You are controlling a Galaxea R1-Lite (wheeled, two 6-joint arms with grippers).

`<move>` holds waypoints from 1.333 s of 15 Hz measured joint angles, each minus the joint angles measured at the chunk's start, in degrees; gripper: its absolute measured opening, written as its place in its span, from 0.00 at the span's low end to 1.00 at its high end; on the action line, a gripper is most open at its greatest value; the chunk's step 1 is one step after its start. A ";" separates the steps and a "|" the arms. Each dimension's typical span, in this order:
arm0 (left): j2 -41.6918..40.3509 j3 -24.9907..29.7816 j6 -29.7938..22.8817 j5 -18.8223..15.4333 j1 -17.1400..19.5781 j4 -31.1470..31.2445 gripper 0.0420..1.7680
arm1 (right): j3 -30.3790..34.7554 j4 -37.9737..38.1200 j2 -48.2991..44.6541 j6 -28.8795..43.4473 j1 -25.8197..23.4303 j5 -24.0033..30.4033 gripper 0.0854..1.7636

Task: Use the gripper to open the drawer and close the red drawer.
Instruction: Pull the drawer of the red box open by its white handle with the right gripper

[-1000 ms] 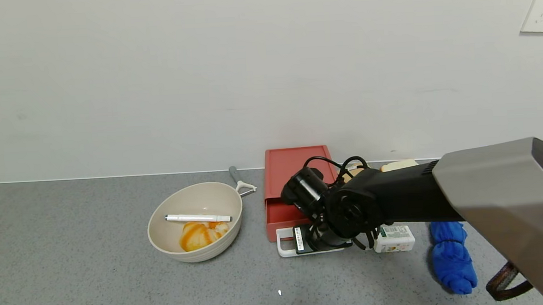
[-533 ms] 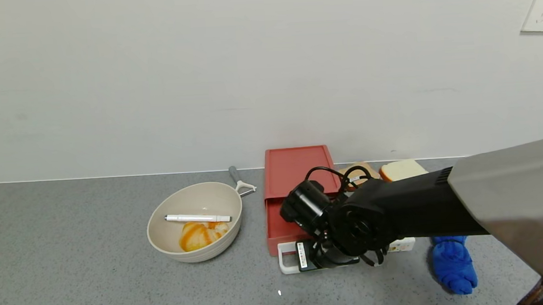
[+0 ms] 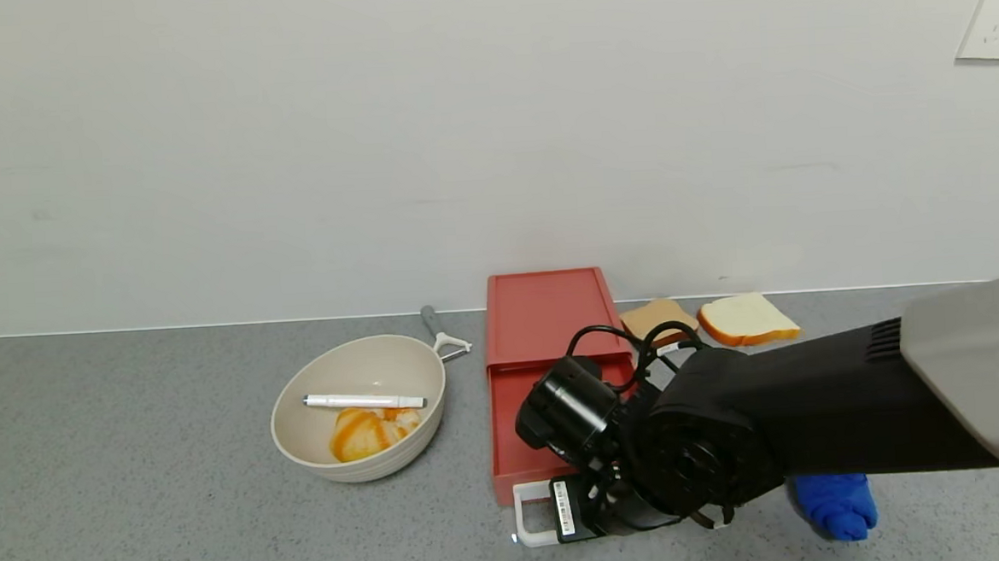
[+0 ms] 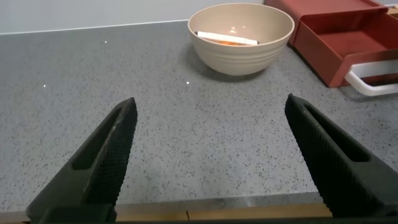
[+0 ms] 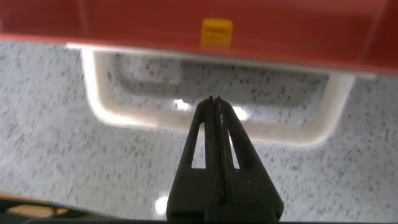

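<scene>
The red drawer unit [image 3: 546,312] stands against the wall, with its red tray [image 3: 535,437] slid well out toward me. The white loop handle [image 3: 526,518] is at the tray's front. My right gripper [image 3: 601,510] sits over that handle, its black wrist hiding most of it. In the right wrist view the gripper [image 5: 214,101] is shut, fingers pressed flat together, with their tips poking inside the handle loop [image 5: 99,102] just short of the tray front [image 5: 186,25]. My left gripper [image 4: 211,155] is open and empty, held well above table height near the front edge, far from the drawer [image 4: 348,43].
A beige bowl [image 3: 358,408] with a white pen [image 3: 365,400] and an orange-striped item stands left of the drawer. A peeler [image 3: 442,335] lies behind it. Two bread slices [image 3: 748,319] lie right of the drawer. A blue cloth [image 3: 836,506] lies by my right arm.
My right gripper has moved toward me with its tips in the handle loop, and the red tray has slid further out. The small white carton by the cloth is now hidden behind the arm.
</scene>
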 joint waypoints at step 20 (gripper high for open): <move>0.01 0.00 0.00 0.00 0.00 0.00 0.97 | 1.63 -2.62 -2.45 -2.39 -0.83 0.61 0.02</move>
